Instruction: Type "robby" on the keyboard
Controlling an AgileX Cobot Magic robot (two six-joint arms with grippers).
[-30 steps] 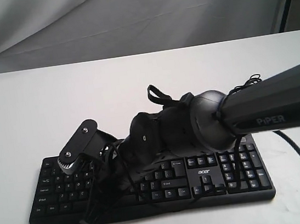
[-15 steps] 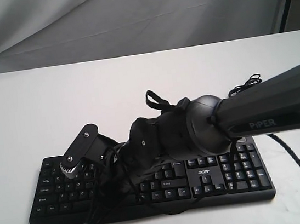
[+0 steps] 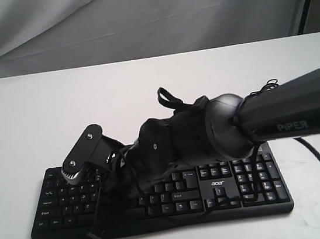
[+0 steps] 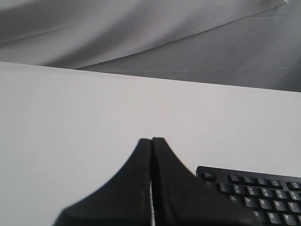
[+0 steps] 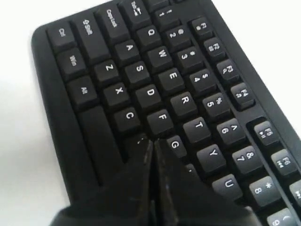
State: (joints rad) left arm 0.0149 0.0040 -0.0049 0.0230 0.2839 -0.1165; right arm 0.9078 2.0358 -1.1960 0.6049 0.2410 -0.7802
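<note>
Holds the clenched right gripper (image 5: 151, 143) over the acer keyboard (image 3: 223, 193) by the table's near edge, tip beside F and G, with the left gripper (image 4: 151, 140) clenched off its corner.

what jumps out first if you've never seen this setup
The bulky black right arm, marked PiPER, reaches in from the right across the black keyboard on the white table. In its wrist view the right gripper has its fingers pressed together, tips near the F and G keys. The left gripper, also shut, sits beside the keyboard's corner.
</note>
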